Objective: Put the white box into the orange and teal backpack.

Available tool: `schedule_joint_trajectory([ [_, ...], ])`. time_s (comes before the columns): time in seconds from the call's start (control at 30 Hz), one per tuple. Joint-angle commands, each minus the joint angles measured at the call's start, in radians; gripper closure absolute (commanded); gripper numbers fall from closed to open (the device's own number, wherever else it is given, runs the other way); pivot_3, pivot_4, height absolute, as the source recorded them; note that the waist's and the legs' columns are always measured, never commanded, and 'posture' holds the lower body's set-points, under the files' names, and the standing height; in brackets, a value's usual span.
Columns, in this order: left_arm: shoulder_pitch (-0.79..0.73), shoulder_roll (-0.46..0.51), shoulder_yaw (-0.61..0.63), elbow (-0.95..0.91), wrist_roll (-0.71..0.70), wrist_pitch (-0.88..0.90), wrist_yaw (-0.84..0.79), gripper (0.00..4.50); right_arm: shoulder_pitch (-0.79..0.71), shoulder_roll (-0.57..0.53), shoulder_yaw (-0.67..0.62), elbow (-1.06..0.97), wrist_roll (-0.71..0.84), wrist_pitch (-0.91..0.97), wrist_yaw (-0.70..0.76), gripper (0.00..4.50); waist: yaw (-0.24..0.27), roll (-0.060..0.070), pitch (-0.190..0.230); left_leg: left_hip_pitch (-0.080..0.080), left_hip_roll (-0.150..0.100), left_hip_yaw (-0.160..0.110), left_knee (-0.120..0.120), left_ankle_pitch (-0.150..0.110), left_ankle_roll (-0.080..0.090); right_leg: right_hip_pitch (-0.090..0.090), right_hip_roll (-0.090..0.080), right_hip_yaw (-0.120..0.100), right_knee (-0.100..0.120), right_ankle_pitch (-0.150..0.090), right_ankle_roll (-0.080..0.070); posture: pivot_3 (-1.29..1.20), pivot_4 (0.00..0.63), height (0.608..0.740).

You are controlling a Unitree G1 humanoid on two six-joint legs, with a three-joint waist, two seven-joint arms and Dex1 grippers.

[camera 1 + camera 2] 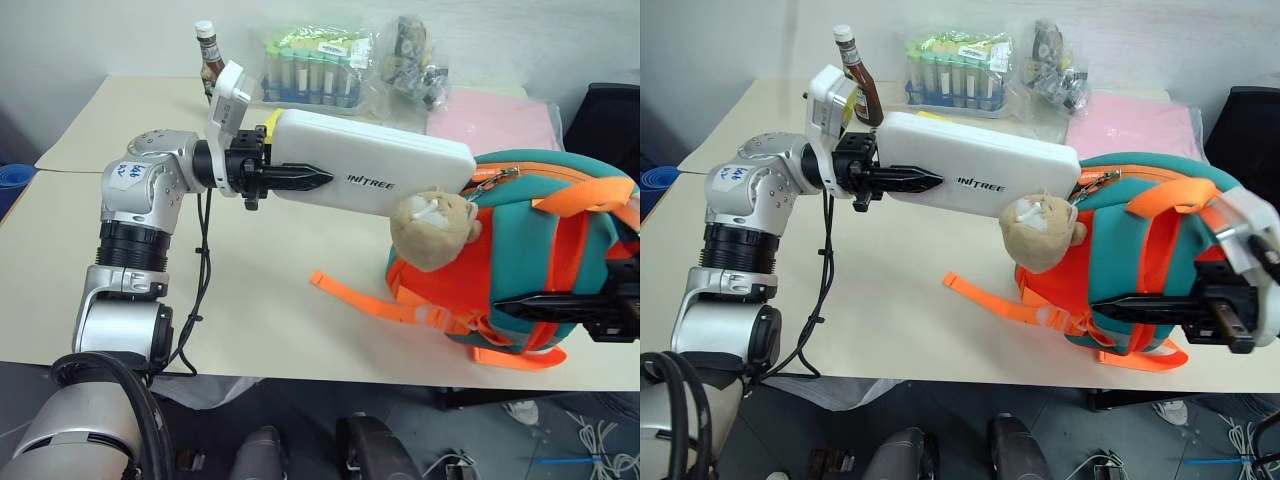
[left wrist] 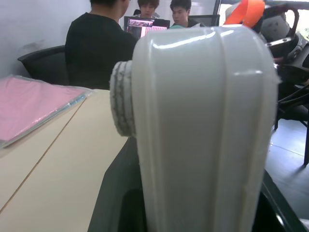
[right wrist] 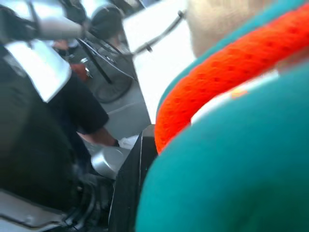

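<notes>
So the left tool [image 1: 300, 180] is pinching the white box [image 1: 375, 165] by its near end, black fingers clamped on the two flat faces, and the box is up off the bench [image 1: 250, 290], roughly level, with its long side running toward the orange and teal backpack [image 1: 540, 260]. The far end of the box sits right at the top of the backpack, by the zipper opening [image 1: 490, 180] and just above the tan plush head [image 1: 432, 228]. Can't really tell if the corner is already inside the opening or just touching the rim, the plush head covers that bit.

The right tool [image 1: 1110, 307] is low on the front of the backpack, fingers pressed together on the orange part, looks like it's gripping fabric or a strap there. The backpack stands on the right edge of the bench with a loose orange strap [image 1: 360, 295] trailing out across the top.

Behind the box there's a brown sauce bottle [image 1: 855, 75], a bagged rack of tubes [image 1: 315, 65] and a pink sheet [image 1: 495, 125].
</notes>
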Motion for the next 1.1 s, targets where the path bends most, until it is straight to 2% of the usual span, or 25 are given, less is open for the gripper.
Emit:
schedule_joint_trajectory([
  [0.03,-0.039,-0.005,-0.01,0.018,0.037,-0.062,-0.004,3.26,-0.042,-0.032,-0.062,-0.026,0.106,0.025,-0.005,4.47,0.0,0.0,0.0,0.0,0.0,0.0,0.0,0.0,0.0,0.0,0.0,0.0,0.0,0.0,0.0,0.0,0.15,0.74],
  [0.23,-0.026,-0.02,-0.064,0.037,0.098,-0.14,-0.047,3.26,-0.081,-0.046,-0.044,-0.031,0.153,0.039,-0.035,4.47,0.001,0.0,0.0,0.0,0.0,0.0,0.0,0.0,0.0,0.0,0.0,0.0,-0.001,0.0,0.0,0.0,0.15,0.74],
  [0.37,-0.019,-0.056,-0.107,-0.003,0.092,-0.113,-0.094,3.26,-0.091,-0.043,0.012,-0.037,0.097,0.006,-0.038,4.47,0.002,0.0,0.0,0.0,0.0,0.0,0.0,0.0,0.0,0.0,0.0,0.0,-0.001,0.0,0.0,0.0,0.15,0.74],
  [0.67,-0.086,-0.352,-0.19,0.129,0.202,-0.239,0.049,3.26,-0.116,-0.002,0.164,-0.049,-0.039,-0.102,-0.051,4.47,0.013,0.0,0.0,-0.001,-0.001,0.0,0.0,-0.001,0.001,0.0,0.0,0.001,-0.001,0.0,0.0,0.0,0.15,0.74],
  [0.83,-0.097,-0.447,-0.209,0.194,0.26,-0.291,0.122,3.26,-0.124,0.02,0.199,-0.053,-0.061,-0.126,-0.065,4.47,-0.004,0.0,0.0,0.0,-0.001,0.001,-0.001,-0.001,0.001,-0.001,0.001,0.002,0.0,0.0,0.0,0.0,0.15,0.74],
  [0.9,-0.1,-0.482,-0.214,0.216,0.294,-0.296,0.198,2.55,-0.125,0.041,0.221,-0.058,-0.077,-0.14,-0.089,4.5,-0.002,0.0,0.0,0.001,-0.001,0.001,-0.001,-0.001,0.001,-0.001,0.002,0.003,0.0,0.0,0.0,0.0,0.15,0.74],
  [0.97,-0.084,-0.411,-0.174,0.148,0.269,-0.247,0.174,2.06,-0.125,0.055,0.228,-0.058,-0.084,-0.146,-0.109,4.5,-0.003,0.0,0.0,0.001,-0.001,0.001,-0.001,-0.001,0.001,-0.001,0.002,0.003,0.0,0.0,0.0,0.0,0.15,0.74],
  [1.03,-0.05,-0.298,-0.119,0.057,0.226,-0.182,0.137,1.54,-0.115,0.062,0.221,-0.059,-0.082,-0.144,-0.115,4.5,-0.012,0.0,0.0,0.001,-0.001,0.002,-0.002,-0.001,0.001,-0.002,0.002,0.004,0.001,0.0,0.0,0.0,0.15,0.74],
  [1.1,-0.007,-0.2,-0.077,-0.038,0.178,-0.116,0.101,0.86,-0.101,0.067,0.215,-0.06,-0.08,-0.145,-0.124,4.5,-0.027,0.0,0.0,0.003,0.0,0.001,-0.003,0.0,0.0,-0.002,0.004,0.006,0.002,0.0,0.0,0.0,0.15,0.74],
])
